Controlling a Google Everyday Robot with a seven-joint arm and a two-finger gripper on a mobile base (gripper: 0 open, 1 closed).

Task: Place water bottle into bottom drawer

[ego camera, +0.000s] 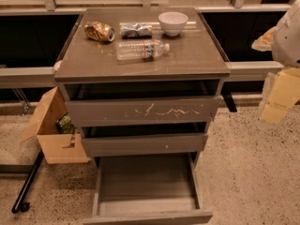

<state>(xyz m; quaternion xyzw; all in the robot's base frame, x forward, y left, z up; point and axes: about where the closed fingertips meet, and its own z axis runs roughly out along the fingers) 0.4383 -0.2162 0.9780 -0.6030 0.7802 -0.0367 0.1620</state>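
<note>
The water bottle (142, 49) lies on its side on top of the bench (192, 62), with its cap to the right. The writing on its dark and white label is too small to read. Behind it are a gold-brown can (99, 31), a shiny foil packet (136, 30) and a white bowl (172, 22). The bottom drawer (145, 179) is pulled out far. The 2 drawers above it are open a little. A cardboard box (55, 142) on the floor at the left holds a green packet (64, 124). The hand (275, 106) hangs at the right edge, apart from the bench. It is open.
</note>
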